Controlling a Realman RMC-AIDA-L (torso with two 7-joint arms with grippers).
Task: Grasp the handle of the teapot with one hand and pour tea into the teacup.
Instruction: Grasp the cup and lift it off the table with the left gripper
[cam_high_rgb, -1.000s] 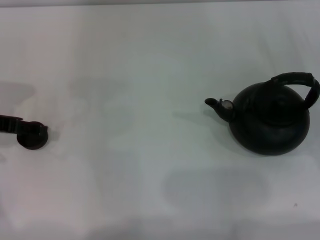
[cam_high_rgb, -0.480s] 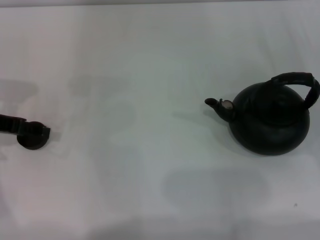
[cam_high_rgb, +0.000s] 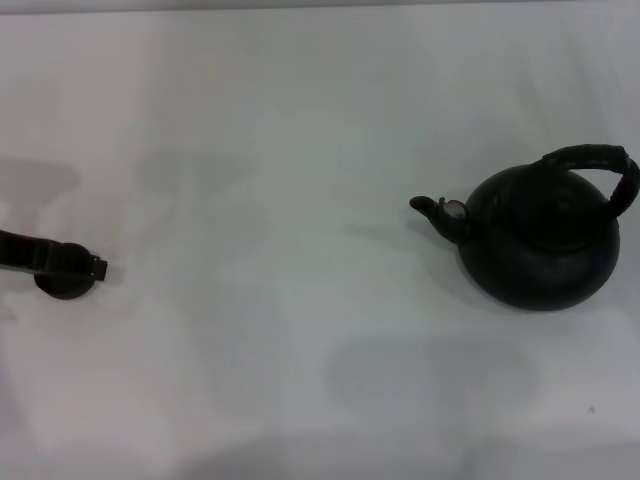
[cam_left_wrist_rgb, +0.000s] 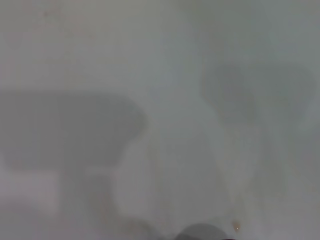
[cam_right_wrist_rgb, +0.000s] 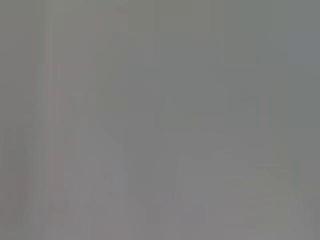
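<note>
The wide white matte table (cam_high_rgb: 300, 120) is the largest thing in the head view, one surface filling it edge to edge; on it stands one large, round, squat matte black teapot (cam_high_rgb: 540, 245), upright, toward the robot's right; over the teapot's top arches one thick black ribbed handle (cam_high_rgb: 600, 165), leaning to the side away from the spout; the one short spout with a black tip (cam_high_rgb: 440, 210) points away from the teapot's body toward the robot's left; no gripper touches the teapot or its handle.

Well apart from the teapot, far across the table on the spout's side, sits one tiny round dark brown-black teacup (cam_high_rgb: 62, 286), low and bowl-like; one dark bar-shaped left gripper (cam_high_rgb: 88, 266) reaches in from the table's left edge and lies over the cup's top, its blunt tip just past the cup's rim on the teapot's side; whether its fingers are spread or closed I cannot tell.

Against the frame of half a second ago, the left gripper's tip has slid a little nearer the teapot, covering more of the teacup; the teapot itself stands where it stood.
</note>
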